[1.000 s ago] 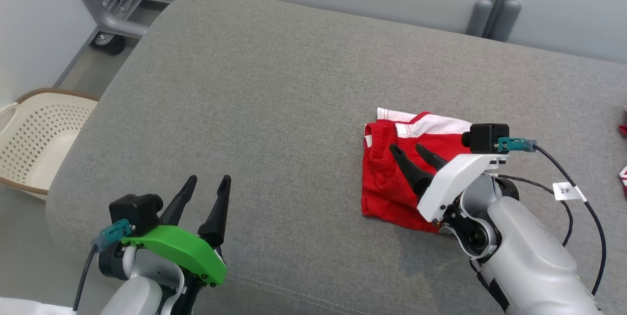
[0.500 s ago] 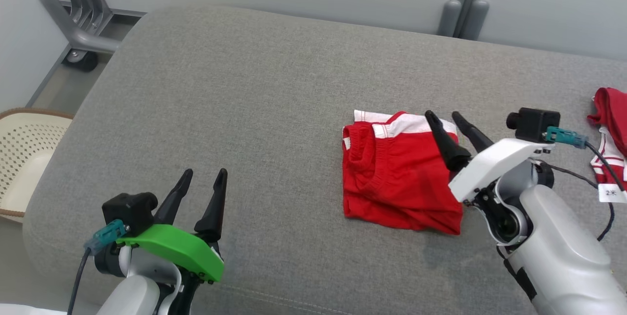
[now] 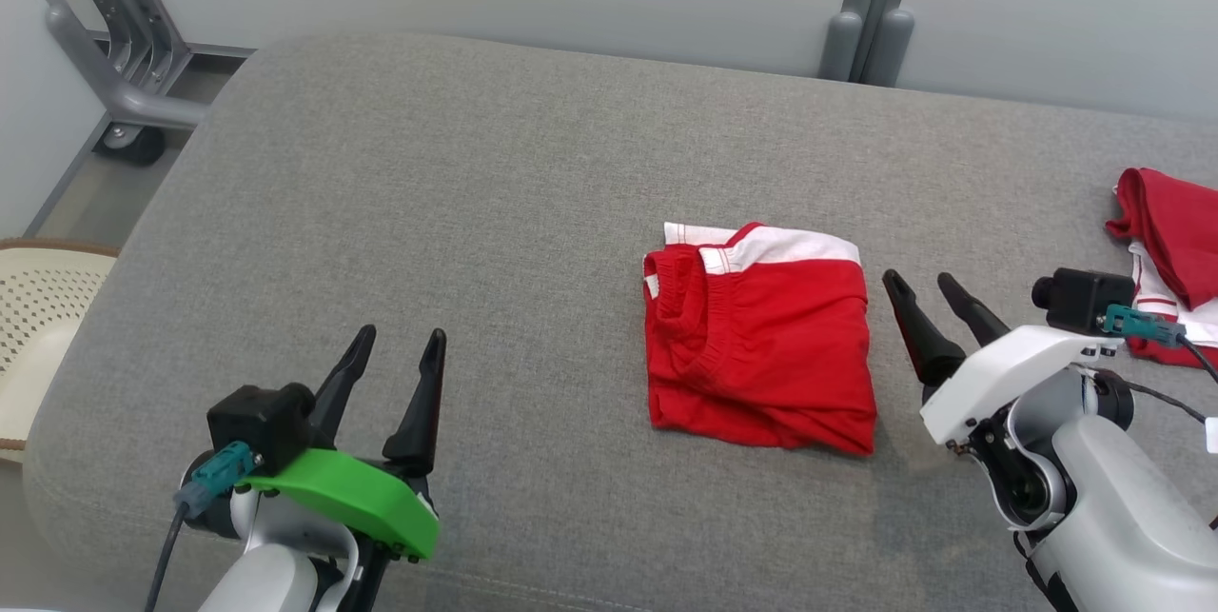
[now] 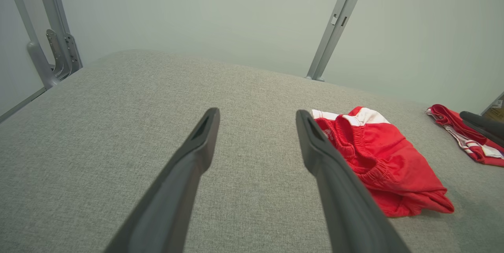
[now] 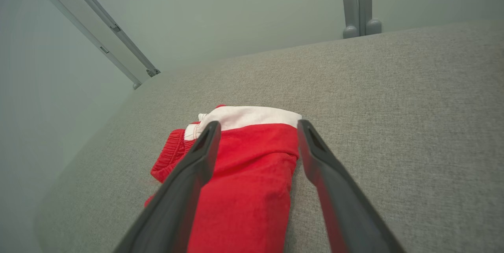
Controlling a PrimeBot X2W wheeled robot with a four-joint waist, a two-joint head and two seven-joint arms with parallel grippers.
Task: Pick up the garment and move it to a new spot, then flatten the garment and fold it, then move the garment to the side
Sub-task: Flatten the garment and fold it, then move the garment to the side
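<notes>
The garment [image 3: 761, 345] is a red pair of shorts with a white band, folded into a compact square on the grey cushioned surface [image 3: 476, 212]. It also lies at the right in the left wrist view [image 4: 386, 166] and under the fingers in the right wrist view [image 5: 244, 174]. My right gripper [image 3: 923, 281] stands open just to the right of the garment, holding nothing. My left gripper [image 3: 398, 338] stands open at the lower left, well apart from the garment, with nothing between its fingers.
A second red and white garment [image 3: 1166, 241] lies crumpled at the far right edge of the surface. A cream perforated basket [image 3: 38, 307] stands on the floor to the left. Grey metal frame legs [image 3: 114, 50] rise behind the surface by the wall.
My right gripper has pulled back off the garment to its right side and stays open. The head camera has turned right, shifting the whole picture. The left gripper has moved only slightly.
</notes>
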